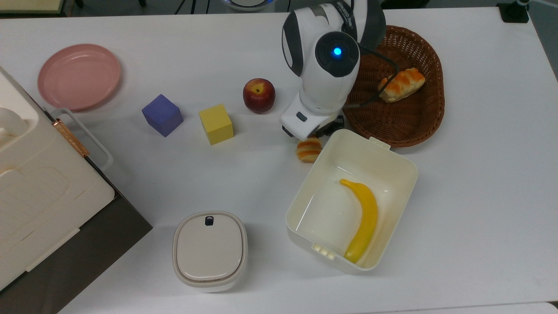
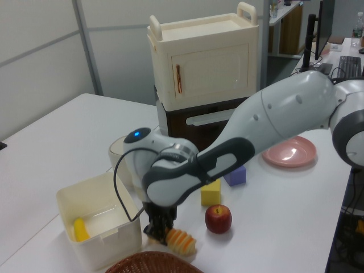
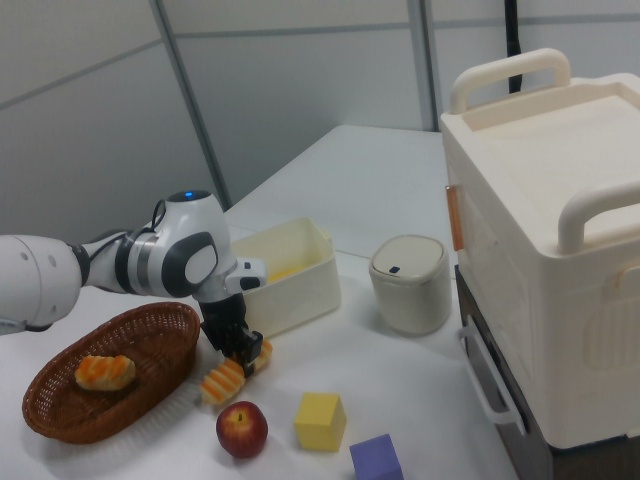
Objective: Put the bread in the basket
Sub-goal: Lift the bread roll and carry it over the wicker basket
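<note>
The bread (image 1: 308, 150), a roll with orange and cream stripes, lies on the white table between the apple and the cream tub. Its far end is hidden under my arm in the top view. My gripper (image 3: 245, 350) is down at the table with its fingers closed around the middle of the bread (image 3: 222, 381). In the left view the gripper (image 2: 158, 232) sits across the bread (image 2: 182, 242) near its middle. The brown wicker basket (image 1: 418, 126) stands just behind, and a golden-orange pastry (image 1: 401, 85) lies in it.
The cream tub (image 1: 370, 144) with a banana (image 1: 364, 218) touches the bread's side. An apple (image 1: 259, 95), a yellow cube (image 1: 216, 124), a purple cube (image 1: 162, 115) and a pink plate (image 1: 79, 76) are toward the top view's left. A lidded container (image 1: 209, 250) and a cabinet (image 1: 39, 187) stand nearer.
</note>
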